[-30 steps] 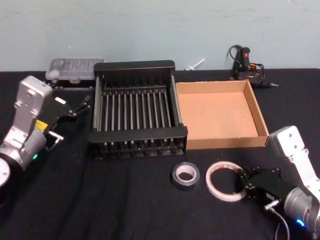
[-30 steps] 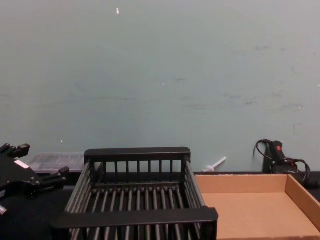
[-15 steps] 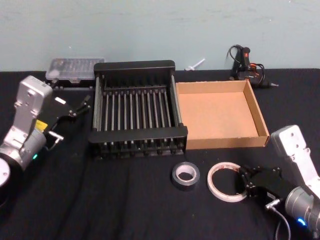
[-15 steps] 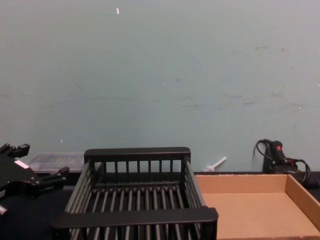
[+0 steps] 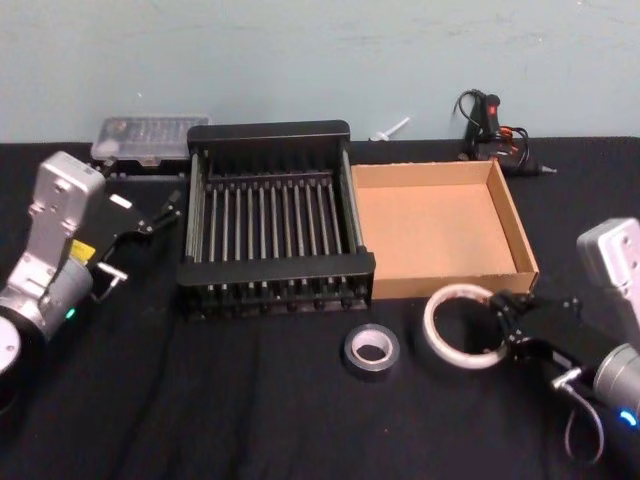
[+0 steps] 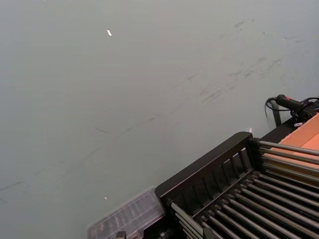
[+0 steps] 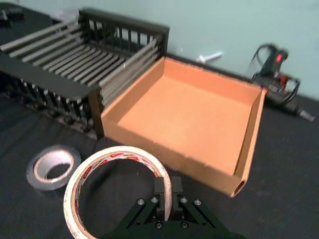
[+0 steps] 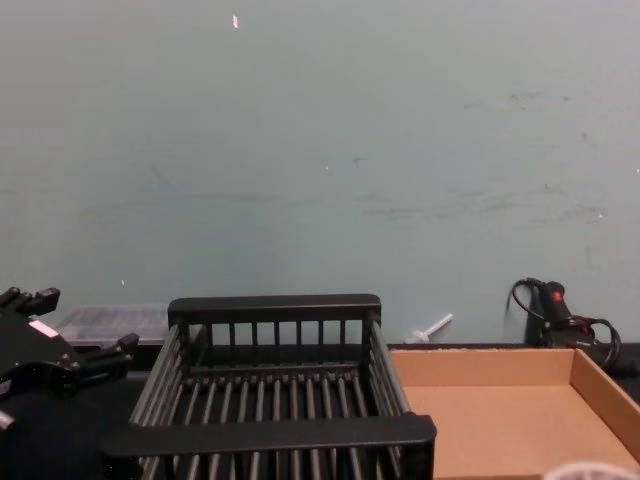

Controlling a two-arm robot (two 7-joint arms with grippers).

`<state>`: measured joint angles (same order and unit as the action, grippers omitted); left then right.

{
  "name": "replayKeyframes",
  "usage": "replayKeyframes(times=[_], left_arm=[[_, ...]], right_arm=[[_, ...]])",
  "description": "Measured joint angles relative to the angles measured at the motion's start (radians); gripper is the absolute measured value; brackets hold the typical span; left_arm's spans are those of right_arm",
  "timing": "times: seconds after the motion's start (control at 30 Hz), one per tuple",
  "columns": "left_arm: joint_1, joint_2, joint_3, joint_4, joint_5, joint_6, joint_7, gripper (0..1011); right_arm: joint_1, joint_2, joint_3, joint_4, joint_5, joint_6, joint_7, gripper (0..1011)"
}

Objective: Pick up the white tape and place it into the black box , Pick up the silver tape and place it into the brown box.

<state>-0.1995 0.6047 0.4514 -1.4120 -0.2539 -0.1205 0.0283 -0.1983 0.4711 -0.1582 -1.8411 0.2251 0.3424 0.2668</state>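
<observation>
The right gripper [image 7: 167, 199] pinches the white tape [image 5: 462, 327] by its rim, apparently lifted clear, just before the brown box [image 5: 437, 228]. The silver tape [image 5: 372, 350] lies flat before the black box [image 5: 275, 218]. The left gripper [image 5: 165, 212] hovers with fingers spread beside that box.

Black-clothed table [image 5: 250, 420] under black box [image 5: 275, 290], brown box [image 5: 440, 285], silver tape [image 5: 371, 351].

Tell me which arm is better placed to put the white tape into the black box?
The right. Its hand is shut on the white tape, lifted just before the brown box. The left hand sits empty at the box's left side.
</observation>
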Motion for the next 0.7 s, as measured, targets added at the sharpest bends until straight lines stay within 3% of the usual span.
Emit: replayKeyframes(times=[0.33,0.7], left_arm=[[0.000,0.000,0.000,0.000,0.000,0.000,0.000,1001],[0.000,0.000,0.000,0.000,0.000,0.000,0.000,1002]], right_arm=[[0.027,0.003,0.037,-0.026,-0.002,-0.032,0.004,87],[0.150,-0.027,0.029,0.028,-0.042,-0.023,-0.010,87]])
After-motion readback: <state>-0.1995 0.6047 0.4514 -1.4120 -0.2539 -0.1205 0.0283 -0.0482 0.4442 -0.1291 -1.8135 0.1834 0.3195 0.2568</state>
